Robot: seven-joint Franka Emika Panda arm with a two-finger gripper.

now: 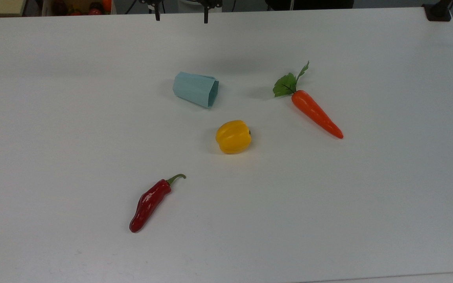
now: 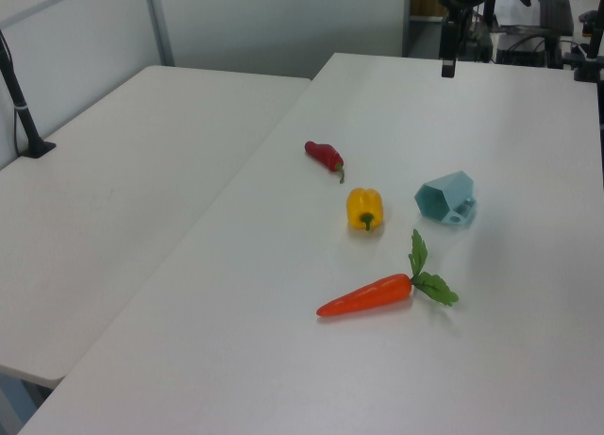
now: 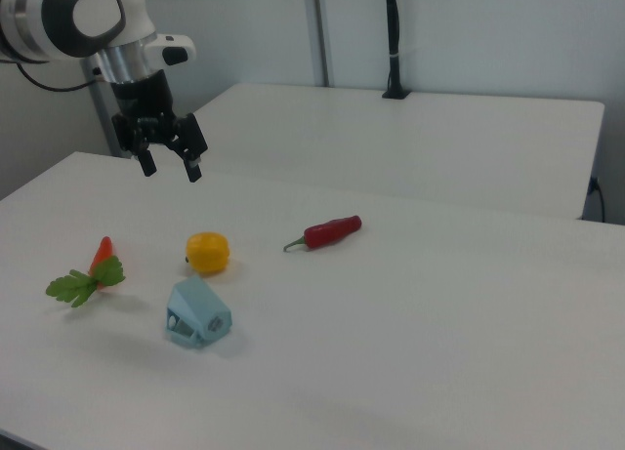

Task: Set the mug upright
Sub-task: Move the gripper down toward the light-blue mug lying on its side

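Though toppled, mug (image 3: 197,316) below tool (image 3: 171,165).

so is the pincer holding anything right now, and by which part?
Nothing is held. The pincer hangs open above the table, apart from the mug, which lies on its side.

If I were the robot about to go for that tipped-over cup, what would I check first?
1. Mug lying on its side, needing righting: ok.
2. Tool open, fingers spread: ok.
3. Tool empty, raised above the table: ok.
4. Yellow pepper apart from mug: ok.
5. Carrot and red chili clear of the mug: ok.
6. Mug's mouth faces the top view's right: ok.
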